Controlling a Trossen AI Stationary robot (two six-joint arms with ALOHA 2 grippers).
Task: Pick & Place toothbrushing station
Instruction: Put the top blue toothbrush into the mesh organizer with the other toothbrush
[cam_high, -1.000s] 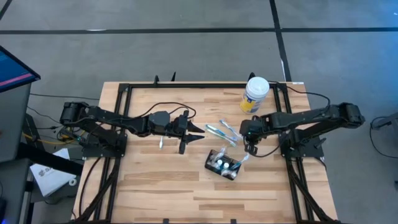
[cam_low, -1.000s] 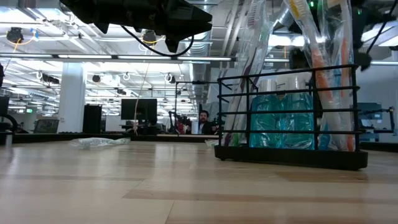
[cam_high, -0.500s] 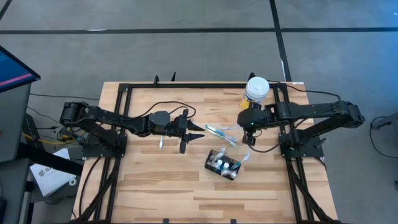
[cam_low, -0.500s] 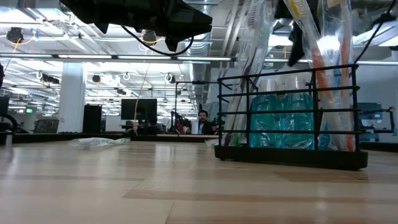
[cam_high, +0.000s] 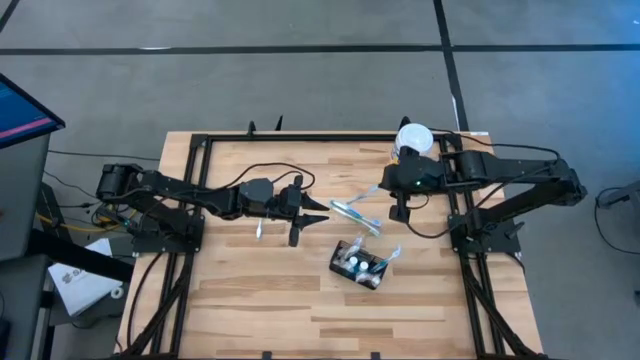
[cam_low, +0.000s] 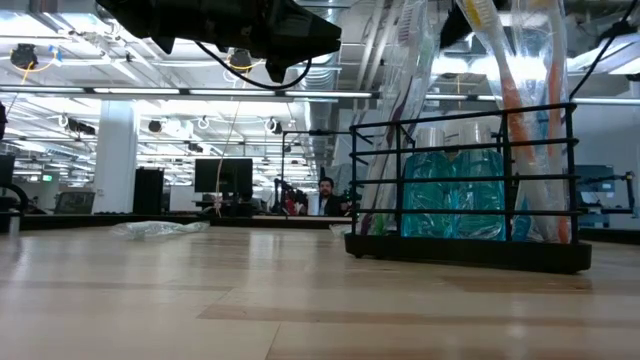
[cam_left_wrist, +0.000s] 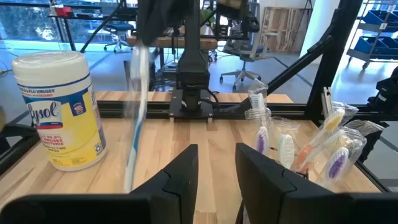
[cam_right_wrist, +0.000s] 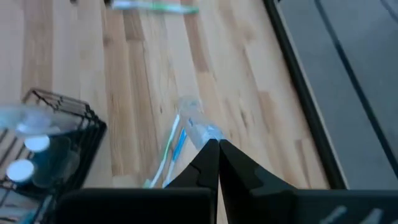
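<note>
**Right gripper holding a packaged toothbrush above the table, station sitting lower centre**

In the high view, the toothbrushing station (cam_high: 359, 265), a small black wire holder with packaged brushes and small bottles of blue-green liquid in it, is sitting on the wooden table (cam_high: 250, 310) just below and right of the frame's centre. In the low view it is filling the right half of the frame.

The right gripper (cam_high: 399, 212) is hanging at centre-right of the high view, above and right of the station and apart from it. Its fingers are pressing fully together, pinching the end of a packaged toothbrush (cam_right_wrist: 176, 145), as the right wrist view is showing.

The left gripper (cam_high: 318, 212) is hovering left of centre, its jaws standing partly apart with nothing between them.

More wrapped toothbrushes (cam_high: 352, 212) are lying on the table between the two grippers. A white-lidded wipes tub (cam_high: 411, 140) with a yellow label is standing near the table's upper right edge, partly under the right arm.
</note>
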